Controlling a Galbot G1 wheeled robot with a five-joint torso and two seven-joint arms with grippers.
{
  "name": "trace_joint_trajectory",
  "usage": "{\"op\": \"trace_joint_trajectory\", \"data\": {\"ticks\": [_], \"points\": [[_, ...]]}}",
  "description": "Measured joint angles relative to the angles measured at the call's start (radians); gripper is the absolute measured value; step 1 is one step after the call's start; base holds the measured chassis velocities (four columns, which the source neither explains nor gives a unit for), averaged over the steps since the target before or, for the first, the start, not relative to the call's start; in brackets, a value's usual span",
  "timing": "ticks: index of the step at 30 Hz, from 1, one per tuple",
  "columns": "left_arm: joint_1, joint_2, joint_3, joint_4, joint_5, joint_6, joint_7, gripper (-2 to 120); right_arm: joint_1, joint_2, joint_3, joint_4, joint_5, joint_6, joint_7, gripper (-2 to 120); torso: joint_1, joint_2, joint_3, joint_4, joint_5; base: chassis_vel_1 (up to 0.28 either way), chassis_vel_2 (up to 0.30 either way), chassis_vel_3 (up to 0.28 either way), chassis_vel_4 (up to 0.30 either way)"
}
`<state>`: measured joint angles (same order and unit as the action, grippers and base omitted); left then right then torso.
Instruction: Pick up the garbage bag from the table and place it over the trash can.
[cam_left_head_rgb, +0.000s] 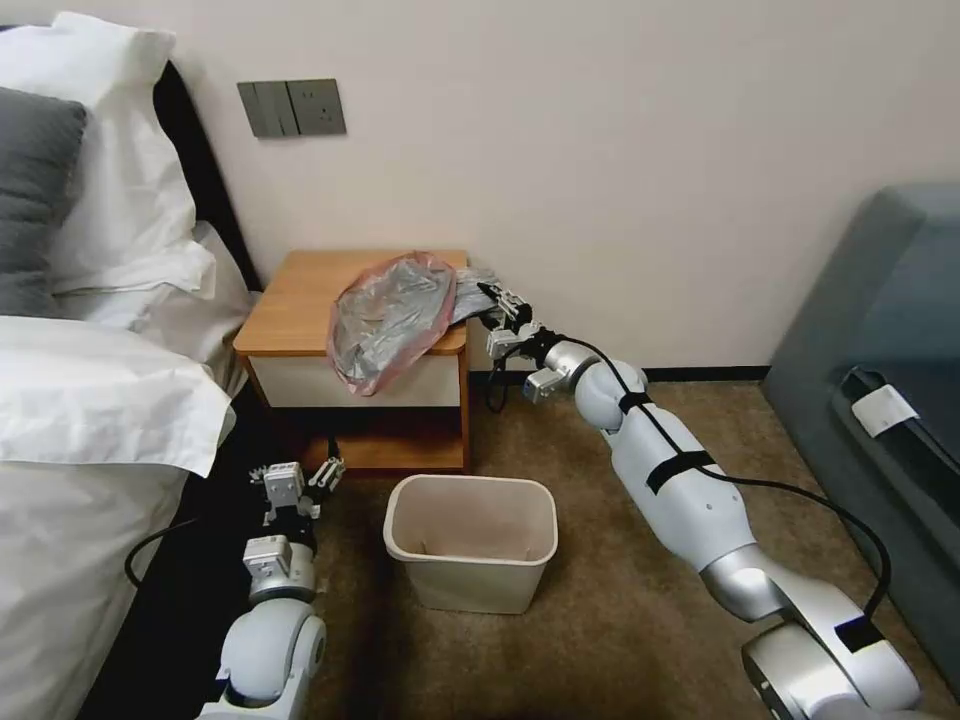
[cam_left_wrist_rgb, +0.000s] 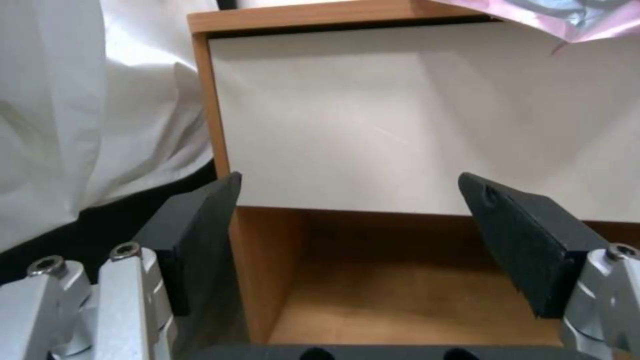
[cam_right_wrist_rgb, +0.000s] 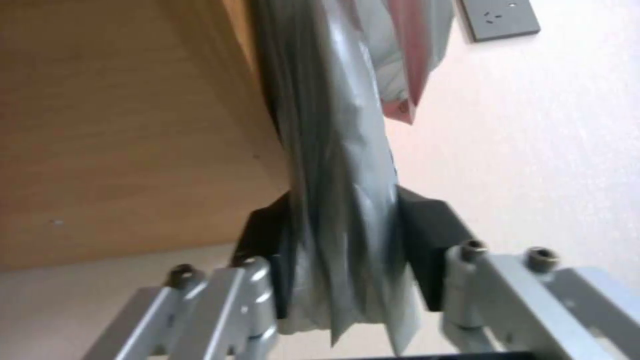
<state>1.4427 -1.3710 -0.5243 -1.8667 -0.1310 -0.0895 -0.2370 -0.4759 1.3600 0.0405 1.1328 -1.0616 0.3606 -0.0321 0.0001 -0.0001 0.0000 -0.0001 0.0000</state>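
I have the small light-brown wooden nightstand at about 11 o'clock of the small beige plastic wastebasket, which stands unlined on the carpet. The thin, crinkly grey garbage bag with its pinkish-red rim lies mostly on the nightstand top, spilling over the front edge. My right gripper, at the bag's 3 o'clock, is closing on its gathered grey end. My left gripper waits at 9 o'clock of the basket, fingers spread apart. I judge the grasp still under way; lifting and fitting remain.
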Motion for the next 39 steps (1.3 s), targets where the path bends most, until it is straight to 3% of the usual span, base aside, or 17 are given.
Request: {"op": "trace_joint_trajectory", "data": {"ticks": [9,11,23,30,39], "points": [[0.002,0.002,0.000,0.001,0.000,-0.001,-0.001,84,-0.013,0.000,-0.018,0.014,-0.011,0.007,-0.002,3,0.000,0.000,0.000,0.0001,0.0000,0.000,0.000,0.000,0.000],[0.004,0.002,-0.001,0.001,0.000,-0.001,-0.001,84,-0.015,0.001,-0.017,0.014,-0.010,0.007,-0.002,0,0.000,0.000,0.000,0.0000,0.0000,0.000,0.000,0.000,0.000],[0.004,0.000,-0.004,0.002,-0.011,-0.003,-0.007,84,-0.034,-0.020,0.022,0.083,0.041,-0.011,-0.038,0,0.000,0.000,0.000,0.0002,0.0000,0.000,0.000,0.000,0.000],[0.000,0.002,-0.019,-0.045,-0.109,0.030,-0.046,84,-0.166,-0.077,-0.002,0.324,0.261,-0.157,-0.116,0,0.000,0.000,0.000,0.0001,0.0000,0.000,0.000,0.000,0.000],[0.000,0.019,-0.041,-0.130,-0.226,0.061,-0.064,84,-0.318,-0.078,0.025,0.462,0.255,-0.180,-0.139,0,0.000,0.000,0.000,0.0001,0.0000,0.000,0.000,0.000,0.000]]}}
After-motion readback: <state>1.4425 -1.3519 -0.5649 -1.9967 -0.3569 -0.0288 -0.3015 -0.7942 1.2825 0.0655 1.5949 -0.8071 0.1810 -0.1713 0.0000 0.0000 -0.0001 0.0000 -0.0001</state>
